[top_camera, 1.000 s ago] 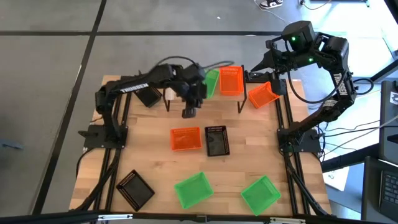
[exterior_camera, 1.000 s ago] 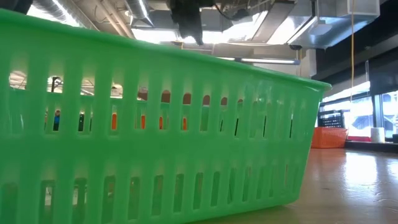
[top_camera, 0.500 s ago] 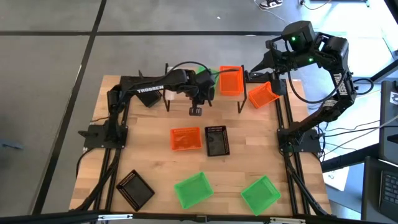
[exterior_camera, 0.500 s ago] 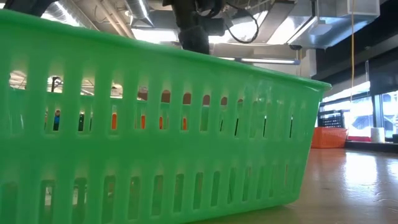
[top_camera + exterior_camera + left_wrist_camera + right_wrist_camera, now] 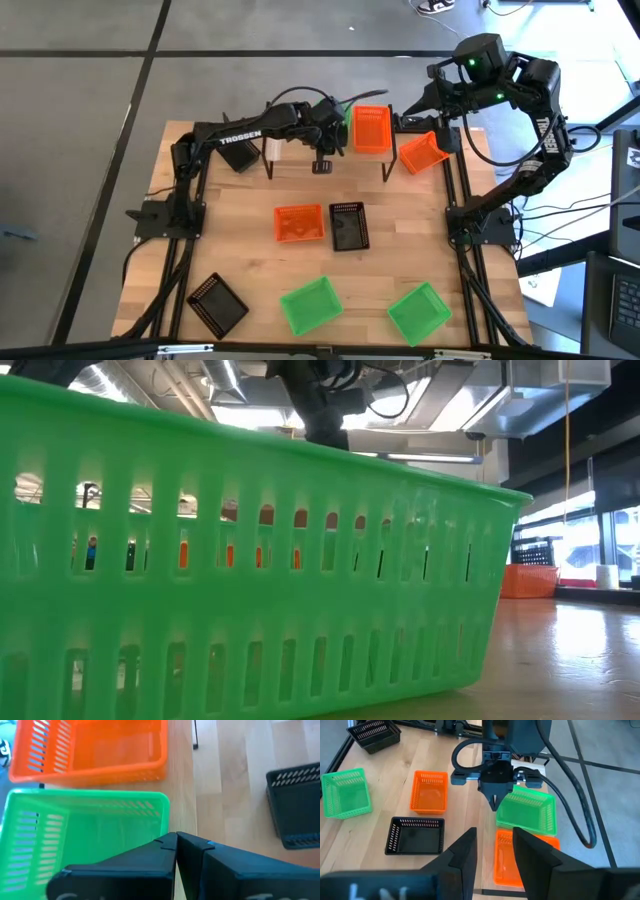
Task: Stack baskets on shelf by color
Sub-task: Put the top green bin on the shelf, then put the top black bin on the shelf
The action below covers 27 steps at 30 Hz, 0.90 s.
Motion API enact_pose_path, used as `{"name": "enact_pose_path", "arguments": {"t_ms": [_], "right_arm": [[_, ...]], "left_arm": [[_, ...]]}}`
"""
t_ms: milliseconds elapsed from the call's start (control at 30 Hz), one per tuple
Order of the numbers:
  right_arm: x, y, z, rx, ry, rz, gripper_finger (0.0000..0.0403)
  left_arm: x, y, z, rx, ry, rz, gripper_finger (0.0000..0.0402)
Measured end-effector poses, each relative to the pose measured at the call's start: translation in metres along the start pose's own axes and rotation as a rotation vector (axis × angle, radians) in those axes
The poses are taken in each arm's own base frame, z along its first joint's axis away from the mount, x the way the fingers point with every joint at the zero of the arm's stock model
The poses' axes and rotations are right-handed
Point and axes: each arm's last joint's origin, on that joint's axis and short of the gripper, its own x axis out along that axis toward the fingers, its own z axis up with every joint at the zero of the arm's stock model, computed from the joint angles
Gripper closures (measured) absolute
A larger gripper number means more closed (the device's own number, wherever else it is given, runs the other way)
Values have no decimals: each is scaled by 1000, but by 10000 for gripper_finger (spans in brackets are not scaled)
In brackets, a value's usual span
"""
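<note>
A green basket (image 5: 527,812) and an orange basket (image 5: 520,855) stand side by side on the shelf (image 5: 181,780) at the table's far middle. My left gripper (image 5: 176,839) is shut and points down at the green basket's near wall (image 5: 150,805), by its corner. My right gripper (image 5: 492,851) hangs open and holds nothing, high over the far right of the table. On the tabletop lie an orange basket (image 5: 299,223), a black basket (image 5: 348,225), two green baskets (image 5: 311,305) (image 5: 418,312) and another black basket (image 5: 217,303). My left gripper's shut fingertips (image 5: 494,805) come from above, slanting down toward the green basket's near corner (image 5: 501,816) on the shelf. I cannot tell whether they touch it. The basket stands upright on the shelf plank.
Another orange basket (image 5: 422,152) lies tilted right of the shelf, and a black basket (image 5: 238,155) lies left of it, under my left arm. In the low view a green basket (image 5: 250,560) fills nearly the whole picture. The shelf's thin black legs (image 5: 388,168) stand on the tabletop.
My left gripper has gone toward the table's far edge and to the right, and down, closing in on the shelf's near edge by the green basket. My right arm has kept still.
</note>
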Motion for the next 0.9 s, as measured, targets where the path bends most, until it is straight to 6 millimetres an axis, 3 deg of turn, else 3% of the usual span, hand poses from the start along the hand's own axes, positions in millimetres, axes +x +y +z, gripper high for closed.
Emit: {"name": "enact_pose_path", "arguments": {"t_ms": [233,500,700,900], "right_arm": [[0,0,0,-2,0,0,280],[1,2,1,-81,-2,7,280],[2,7,4,-140,-9,28,280],[3,10,6,-167,-14,43,280]], "left_arm": [[-7,-5,3,-13,-15,-3,401],[-97,-13,7,-136,-100,66,401],[-158,-16,-18,-528,-11,269,401],[-186,-3,-48,-920,48,481,401]]}}
